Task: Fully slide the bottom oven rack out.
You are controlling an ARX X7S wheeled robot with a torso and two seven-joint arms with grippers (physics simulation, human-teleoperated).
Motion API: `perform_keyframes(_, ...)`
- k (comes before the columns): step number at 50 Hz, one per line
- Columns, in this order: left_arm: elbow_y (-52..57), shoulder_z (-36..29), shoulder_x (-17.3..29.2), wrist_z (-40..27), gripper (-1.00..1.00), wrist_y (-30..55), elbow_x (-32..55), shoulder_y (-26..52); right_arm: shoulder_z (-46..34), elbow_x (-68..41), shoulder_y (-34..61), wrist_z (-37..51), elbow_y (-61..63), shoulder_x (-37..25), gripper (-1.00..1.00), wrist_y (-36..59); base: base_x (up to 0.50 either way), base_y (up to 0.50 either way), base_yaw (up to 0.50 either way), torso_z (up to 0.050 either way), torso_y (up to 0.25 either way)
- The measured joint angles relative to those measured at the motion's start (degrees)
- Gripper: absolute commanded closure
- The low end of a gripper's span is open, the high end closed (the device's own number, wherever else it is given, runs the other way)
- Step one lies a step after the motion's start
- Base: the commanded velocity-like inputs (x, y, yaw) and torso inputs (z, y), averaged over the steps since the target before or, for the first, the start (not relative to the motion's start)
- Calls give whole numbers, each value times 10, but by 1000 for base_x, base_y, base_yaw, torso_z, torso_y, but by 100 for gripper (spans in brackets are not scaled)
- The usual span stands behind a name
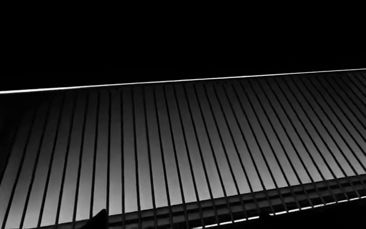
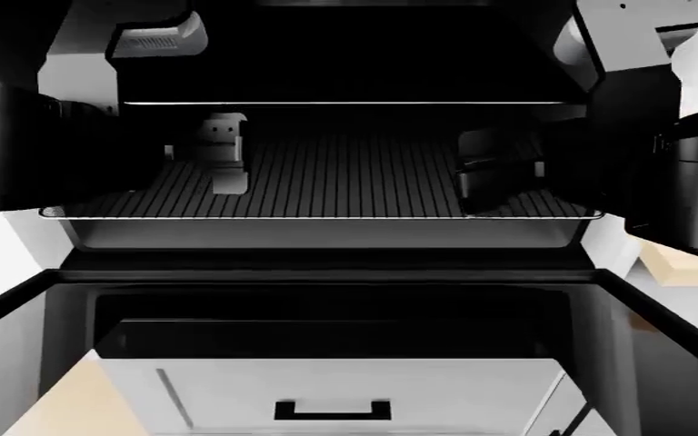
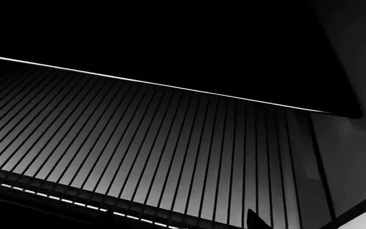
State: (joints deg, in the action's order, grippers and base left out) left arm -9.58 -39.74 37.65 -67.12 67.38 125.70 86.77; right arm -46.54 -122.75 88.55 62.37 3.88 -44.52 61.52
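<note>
While the flat black glass oven door point(image 2: 324, 313) lies folded down toward the robot, the wide dark wire bottom oven rack point(image 2: 349, 177) of thin parallel bars sits inside the dark oven cavity point(image 2: 349, 73), its bright silvery front rail point(image 2: 324, 217) running just behind the oven's front lip. Both arms reach into the cavity over the rack. The light grey left gripper point(image 2: 222, 173) hangs above the rack's left part, and the dark right gripper point(image 2: 494, 177) above its right part, near the front rail. Whether either pair of jaws is released or clenched cannot be told: the head view shows them too dimly, and each wrist view shows only small dark tips at the frame edge over the bars. A second bright line point(image 2: 349, 103) crosses the cavity farther back. Below the door stands a white drawer point(image 2: 324, 391) with a black handle point(image 2: 331, 411).
</note>
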Motion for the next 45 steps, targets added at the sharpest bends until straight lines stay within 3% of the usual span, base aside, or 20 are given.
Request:
perform_keyframes(26,-38,-21,-15,25,-100,19,-23,23,-21,9,0,-14,-35,12,-100,7,90,0,0,0,0)
perform_keyframes(45,-56,-43,-35,96,-100,6,-108,-37,-41,77,-44,-64,-82,30,-100,-14,0,0,0,0,0)
